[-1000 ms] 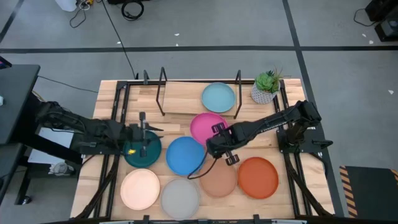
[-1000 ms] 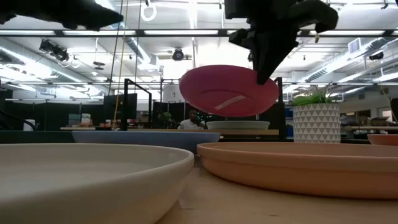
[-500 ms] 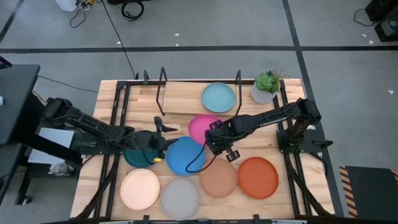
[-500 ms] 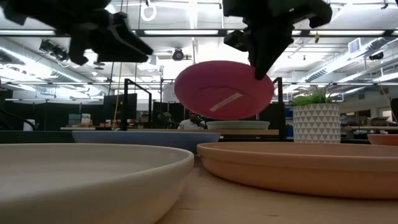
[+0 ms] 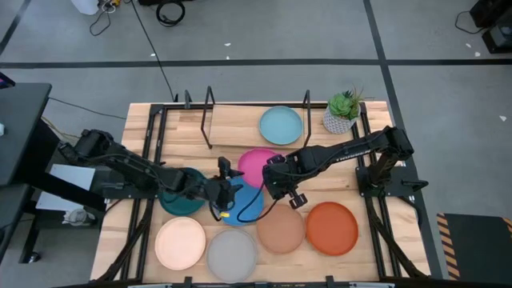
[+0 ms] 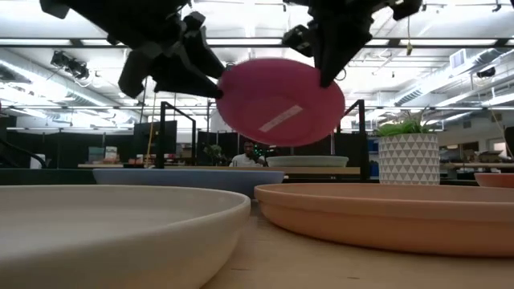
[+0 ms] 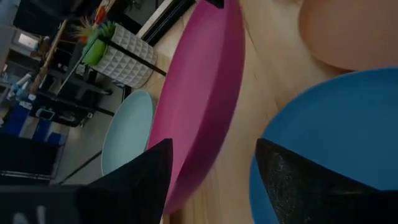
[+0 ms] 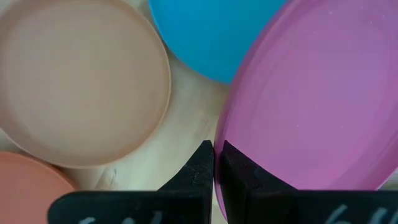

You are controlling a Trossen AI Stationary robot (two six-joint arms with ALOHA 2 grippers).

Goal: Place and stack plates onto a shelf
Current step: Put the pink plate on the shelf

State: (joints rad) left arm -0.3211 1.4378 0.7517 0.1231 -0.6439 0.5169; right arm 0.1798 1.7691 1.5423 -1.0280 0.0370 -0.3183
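Observation:
My right gripper (image 5: 274,178) (image 8: 214,151) is shut on the magenta plate (image 5: 258,163) (image 6: 277,100), which is in the air above the table's middle. My left gripper (image 5: 230,182) (image 7: 211,152) is open above the blue plate (image 5: 250,202). Its fingers stand either side of the magenta plate's left rim (image 7: 186,180). The light blue plate (image 5: 281,126) lies flat on the shelf's wooden board (image 5: 232,120), between the black uprights (image 5: 210,118). The dark teal (image 5: 178,202), cream (image 5: 180,242), grey (image 5: 232,254), peach (image 5: 282,228) and orange-red (image 5: 331,228) plates lie flat on the table. My right gripper pinches the magenta plate's rim (image 8: 231,163) on its near right side between both fingers, reaching down from above. The plate is lifted clear and tilted steeply, its underside with a pale sticker (image 6: 279,120) facing the table's near edge. My left gripper: I cannot tell whether its fingers touch the rim.
A potted green plant (image 5: 342,112) stands at the shelf's right end. Plates cover most of the table's near half. Bare wood shows on the shelf board left of the light blue plate. Black frame rails (image 5: 152,152) run along both table sides.
My left gripper has moved toward the table's right, from over the dark teal plate across the blue plate to the magenta plate's left rim. The magenta plate has risen a little and tipped steeper in my right gripper, which shifted slightly left.

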